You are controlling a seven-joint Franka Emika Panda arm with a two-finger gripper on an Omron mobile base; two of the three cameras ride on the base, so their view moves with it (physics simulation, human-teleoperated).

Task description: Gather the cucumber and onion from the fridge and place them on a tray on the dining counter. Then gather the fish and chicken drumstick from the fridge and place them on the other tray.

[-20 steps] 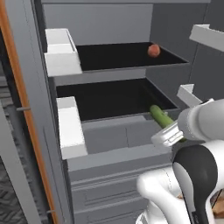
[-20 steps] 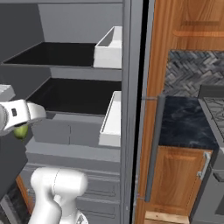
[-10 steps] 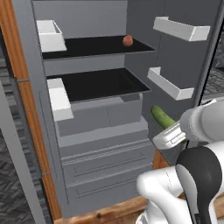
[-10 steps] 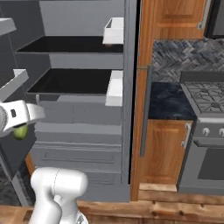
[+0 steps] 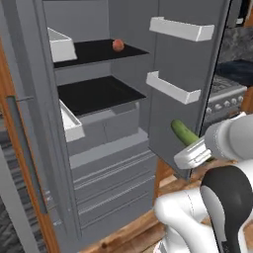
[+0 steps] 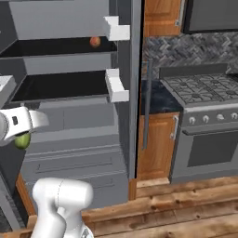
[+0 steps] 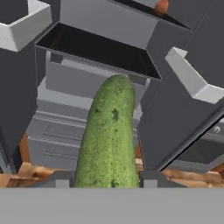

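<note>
My gripper (image 5: 191, 144) is shut on the cucumber (image 5: 183, 132), a dark green oblong held in front of the open fridge (image 5: 99, 148), outside its shelves. In the hand view the cucumber (image 7: 111, 135) rises from between the fingertips of the gripper (image 7: 105, 178), pointing toward the fridge (image 7: 87, 87). From the right base view its rounded end (image 6: 22, 140) peeks out below the white hand. The onion (image 5: 118, 45), a small reddish-orange ball, rests on the upper black shelf; the onion (image 6: 95, 42) (image 7: 161, 7) sits far from the gripper.
White door bins (image 5: 173, 89) line the open fridge door to the right of the cucumber. A stove (image 6: 204, 93) and a wooden cabinet (image 6: 155, 144) stand right of the fridge (image 6: 69, 121). Wooden floor (image 6: 186, 204) lies in front.
Both base views have pulled back from the fridge and shifted, so the camera has moved. The cucumber stays in the shut gripper; the onion stays on its shelf.
</note>
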